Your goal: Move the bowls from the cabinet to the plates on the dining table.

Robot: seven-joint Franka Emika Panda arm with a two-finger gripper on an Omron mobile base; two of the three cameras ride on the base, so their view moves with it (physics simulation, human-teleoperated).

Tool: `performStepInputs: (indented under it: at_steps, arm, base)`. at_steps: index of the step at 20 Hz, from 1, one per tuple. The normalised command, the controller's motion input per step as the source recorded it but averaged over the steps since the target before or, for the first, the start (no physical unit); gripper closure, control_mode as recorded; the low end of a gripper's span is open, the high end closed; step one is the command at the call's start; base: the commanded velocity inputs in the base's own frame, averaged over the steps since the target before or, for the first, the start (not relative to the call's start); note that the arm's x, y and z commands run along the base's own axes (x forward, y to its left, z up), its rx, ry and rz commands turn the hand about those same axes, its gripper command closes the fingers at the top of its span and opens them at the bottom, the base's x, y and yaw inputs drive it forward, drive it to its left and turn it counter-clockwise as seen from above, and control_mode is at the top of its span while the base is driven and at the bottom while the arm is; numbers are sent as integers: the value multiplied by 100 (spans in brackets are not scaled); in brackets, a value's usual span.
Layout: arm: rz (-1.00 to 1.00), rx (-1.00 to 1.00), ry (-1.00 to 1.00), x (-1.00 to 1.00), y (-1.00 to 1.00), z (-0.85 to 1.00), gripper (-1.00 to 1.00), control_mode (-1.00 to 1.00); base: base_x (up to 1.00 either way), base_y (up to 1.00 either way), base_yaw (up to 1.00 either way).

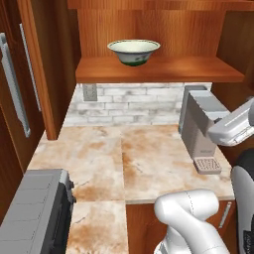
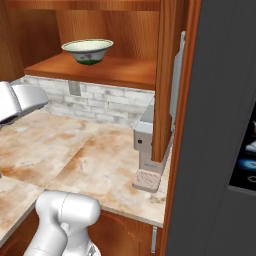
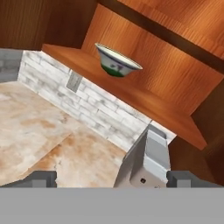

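Robot is waiting short of the open cabinet, with the cream bowl not yet picked up.

At the bottom of the hand view the gripper [image 3: 112, 178] is showing its two dark fingertips [image 3: 40, 178] spread wide at the lower left and lower right corners, pinching nothing. Just beyond them a grey coffee machine [image 3: 148, 159] is standing on the seamed marble counter [image 1: 124, 158], right of centre in the left base view. Behind that the white brick backsplash [image 1: 129, 103] is crossing the middle of the frame. Farthest off, in the upper centre, the cream bowl [image 1: 133, 51] is sitting upright on the cabinet [image 1: 158, 69] shelf, wide and shallow, a dark green band circling its lower outside. Judging from this, the carrying is not begun: reaching, grasping and delivering are all remaining.
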Motion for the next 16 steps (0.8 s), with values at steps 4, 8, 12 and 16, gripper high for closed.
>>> performStepInputs:
  at_steps: [4,8,12,16]
  arm:
    - [4,0,0,2,24,12,-100,-100]
    - [4,0,0,4,17,16,-100,-100]
    - [4,0,2,8,13,13,-100,-100]
    - [5,0,6,20,17,2,-100,-100]
  base:
    - [0,0,0]
    - [0,0,0]
    - [0,0,0]
    - [0,0,0]
